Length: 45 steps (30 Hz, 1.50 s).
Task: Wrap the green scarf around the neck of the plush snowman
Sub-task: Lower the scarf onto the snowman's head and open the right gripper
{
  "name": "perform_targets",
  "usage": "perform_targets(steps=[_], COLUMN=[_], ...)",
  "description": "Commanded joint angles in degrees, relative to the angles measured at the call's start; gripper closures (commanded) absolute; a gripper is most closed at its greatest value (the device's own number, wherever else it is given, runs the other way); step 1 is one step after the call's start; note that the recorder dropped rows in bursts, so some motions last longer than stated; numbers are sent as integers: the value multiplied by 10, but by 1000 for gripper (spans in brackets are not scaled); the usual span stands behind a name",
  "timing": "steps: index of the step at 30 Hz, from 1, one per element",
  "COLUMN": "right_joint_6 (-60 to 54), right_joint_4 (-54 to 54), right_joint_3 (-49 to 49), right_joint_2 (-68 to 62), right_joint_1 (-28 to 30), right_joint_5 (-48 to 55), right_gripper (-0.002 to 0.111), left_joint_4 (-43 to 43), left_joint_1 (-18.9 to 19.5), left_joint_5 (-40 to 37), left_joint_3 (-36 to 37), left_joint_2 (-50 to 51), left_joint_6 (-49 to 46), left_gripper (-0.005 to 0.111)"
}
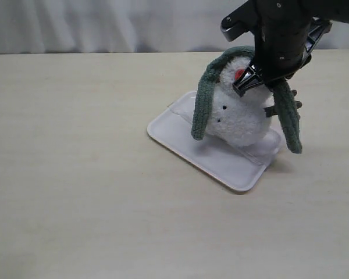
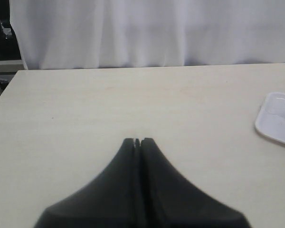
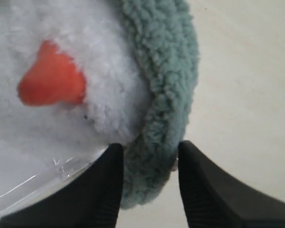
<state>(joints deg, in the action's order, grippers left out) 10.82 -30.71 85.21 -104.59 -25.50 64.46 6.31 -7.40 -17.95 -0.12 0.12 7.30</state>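
The plush snowman (image 1: 239,116) leans on the white tray (image 1: 221,160), its orange nose (image 1: 238,74) just under my right arm. The green scarf (image 1: 205,104) drapes over its head, one end hanging down its left side, the other (image 1: 288,119) down the right. My right gripper (image 1: 248,83) is at the head. In the right wrist view its fingers (image 3: 150,145) straddle the scarf (image 3: 166,80), touching it on both sides, beside the white plush (image 3: 99,52) and the nose (image 3: 50,80). My left gripper (image 2: 138,140) is shut and empty over bare table.
The tray's corner (image 2: 275,118) shows at the edge of the left wrist view. A pale curtain (image 1: 104,23) hangs behind the table's far edge. One brown twig arm (image 1: 273,109) sticks out by the right scarf end.
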Motion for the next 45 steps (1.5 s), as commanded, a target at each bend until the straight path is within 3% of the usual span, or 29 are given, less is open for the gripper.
perform_targets(steps=[1,4,8,13,19,29,33,36,41,45], right_joint_6=[5,-3,-64,-108,-82,-88,-88,-87,-37,-13], right_joint_4=[-5,15,59,116,91,88,88,88,88,91], right_joint_3=[1,1,1,1,1,1,1,1,1,16], right_joint_2=[-5,-5,-5,-5,-5,31,74,100,94,48], right_joint_1=[3,3,1,1,2,1,1,1,11,36], right_joint_5=[12,27,53,55,55,55,5,-42,-104,-98], right_gripper=[60,52,55,73,93,93,93,87,57,55], left_joint_4=[-4,-4,-4,-4,-4,-4,-4,-4,-4,-4], left_joint_1=[1,1,1,1,1,1,1,1,1,1], left_joint_5=[5,5,5,5,5,5,5,5,5,5], left_joint_3=[1,1,1,1,1,1,1,1,1,1], left_joint_2=[-1,-1,-1,-1,-1,-1,-1,-1,-1,-1], left_joint_6=[0,0,0,0,0,0,0,0,0,0], left_gripper=[107,107,107,107,107,107,107,107,107,107])
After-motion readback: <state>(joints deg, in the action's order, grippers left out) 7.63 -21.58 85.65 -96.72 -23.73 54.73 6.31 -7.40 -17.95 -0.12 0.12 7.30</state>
